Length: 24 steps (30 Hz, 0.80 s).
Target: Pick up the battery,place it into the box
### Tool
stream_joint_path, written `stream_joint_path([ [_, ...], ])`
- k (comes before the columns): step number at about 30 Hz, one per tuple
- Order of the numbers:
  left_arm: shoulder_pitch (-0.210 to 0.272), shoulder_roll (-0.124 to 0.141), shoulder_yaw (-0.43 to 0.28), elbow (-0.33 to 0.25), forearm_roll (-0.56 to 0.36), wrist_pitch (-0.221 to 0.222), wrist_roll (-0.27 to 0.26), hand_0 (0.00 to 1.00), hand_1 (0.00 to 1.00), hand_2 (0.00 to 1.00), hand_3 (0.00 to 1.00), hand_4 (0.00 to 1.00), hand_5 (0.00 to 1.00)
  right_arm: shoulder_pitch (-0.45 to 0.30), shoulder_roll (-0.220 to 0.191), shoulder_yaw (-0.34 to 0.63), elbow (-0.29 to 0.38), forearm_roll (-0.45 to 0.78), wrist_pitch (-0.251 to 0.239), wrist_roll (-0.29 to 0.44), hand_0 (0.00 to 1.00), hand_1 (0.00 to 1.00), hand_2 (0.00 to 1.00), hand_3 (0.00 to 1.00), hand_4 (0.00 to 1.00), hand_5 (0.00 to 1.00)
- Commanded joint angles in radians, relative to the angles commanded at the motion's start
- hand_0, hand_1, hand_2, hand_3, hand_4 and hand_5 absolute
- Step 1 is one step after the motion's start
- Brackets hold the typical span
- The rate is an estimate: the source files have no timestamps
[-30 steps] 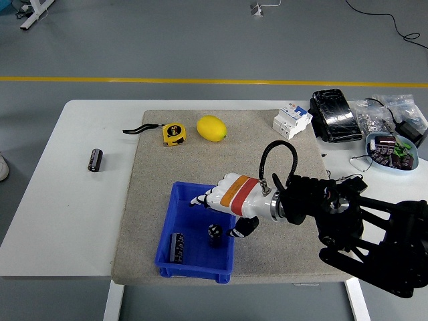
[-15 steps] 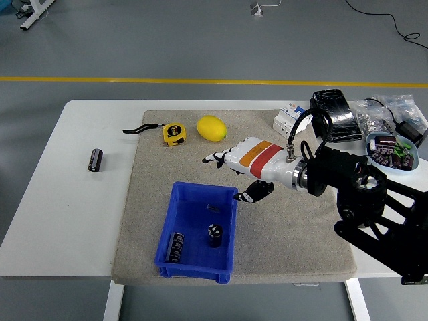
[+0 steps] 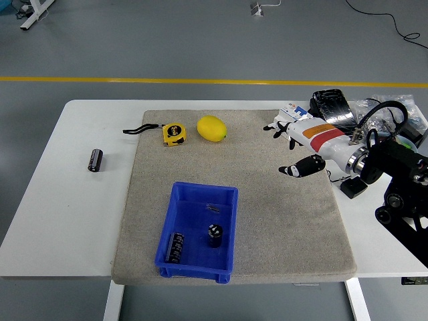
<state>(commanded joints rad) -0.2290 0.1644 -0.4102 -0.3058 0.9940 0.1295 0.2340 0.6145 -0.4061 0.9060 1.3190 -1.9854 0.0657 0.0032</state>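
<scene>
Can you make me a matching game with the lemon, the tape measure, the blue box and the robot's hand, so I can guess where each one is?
Things:
1. lemon
2. tape measure
3. blue box
4. right hand

Places:
A. near edge of the mat, holding two batteries
B. far side of the mat, right of the yellow tool
C. above the mat's right edge, open and empty
D. far side of the mat, left of the yellow fruit

Pairs: 1-B, 2-D, 3-A, 4-C
</scene>
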Motion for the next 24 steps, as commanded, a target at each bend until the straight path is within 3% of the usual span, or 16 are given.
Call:
stream_joint_path([
  [8, 0.004, -0.002, -0.003, 0.000, 0.008, -0.001, 0.000, 0.669, 0.627, 0.651, 0.636, 0.653, 0.683, -0.085, -0.009, 0.115, -0.094, 0.162, -0.118, 0.020, 0.431, 0.464, 0.715, 0.851, 0.871, 0.127],
  [9, 0.003, -0.003, -0.003, 0.000, 0.008, -0.001, -0.001, 0.669, 0.630, 0.651, 0.636, 0.653, 0.682, -0.096, -0.009, 0.125, -0.102, 0.186, -0.133, 0.023, 0.426, 0.467, 0.706, 0.850, 0.872, 0.172],
  [14, 0.002, -0.006, -0.003, 0.001, 0.010, 0.002, 0.000, 0.669, 0.630, 0.651, 0.636, 0.653, 0.682, -0.154, 0.007, 0.161, -0.134, 0.390, -0.212, 0.067, 0.426, 0.467, 0.706, 0.850, 0.872, 0.172],
  [18, 0.002, -0.007, -0.008, 0.000, 0.018, 0.001, 0.003, 0.670, 0.628, 0.651, 0.636, 0.654, 0.685, -0.197, 0.024, 0.170, -0.146, 0.558, -0.242, 0.107, 0.432, 0.476, 0.708, 0.849, 0.889, 0.207],
  [24, -0.001, -0.008, -0.007, -0.001, 0.021, -0.002, 0.003, 0.670, 0.630, 0.649, 0.636, 0.653, 0.683, -0.268, 0.060, 0.190, -0.144, 0.796, -0.245, 0.159, 0.458, 0.483, 0.706, 0.843, 0.898, 0.226],
])
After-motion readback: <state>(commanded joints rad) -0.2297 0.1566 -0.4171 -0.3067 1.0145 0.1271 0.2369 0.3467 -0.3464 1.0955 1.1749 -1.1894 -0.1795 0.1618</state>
